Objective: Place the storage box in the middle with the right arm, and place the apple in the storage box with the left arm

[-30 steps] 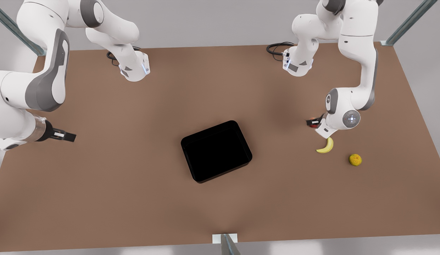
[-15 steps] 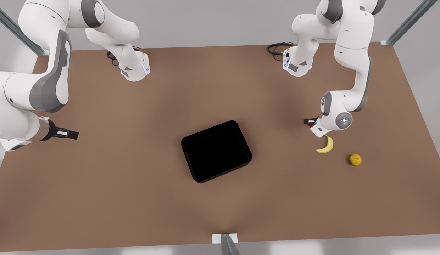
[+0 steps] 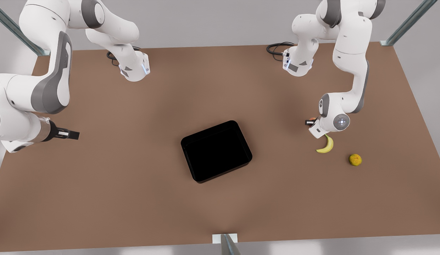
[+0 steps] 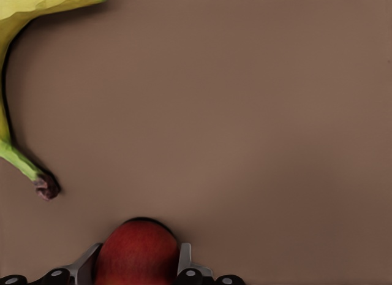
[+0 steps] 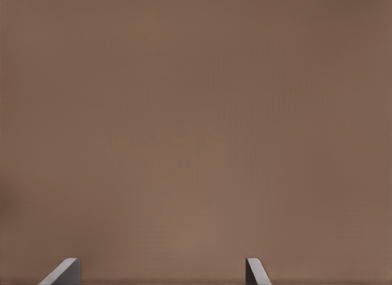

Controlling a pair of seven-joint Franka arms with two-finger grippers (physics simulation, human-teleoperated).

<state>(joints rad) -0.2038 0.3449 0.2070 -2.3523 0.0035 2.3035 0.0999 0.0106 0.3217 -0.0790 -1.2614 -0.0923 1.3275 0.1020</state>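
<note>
The left pincer [image 4: 139,269] grips the apple [image 4: 136,253] beside the banana [image 4: 18,83]; lift straight up before heading for the box [image 3: 216,150]. The right pincer [image 5: 162,269] waits, spread wide.

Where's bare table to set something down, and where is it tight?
Free: the wide strip between the storage box and the open right gripper, and the table behind the box up to the arm bases. Crowded: the front view's right, where the left gripper brackets the apple beside the banana and orange.
</note>
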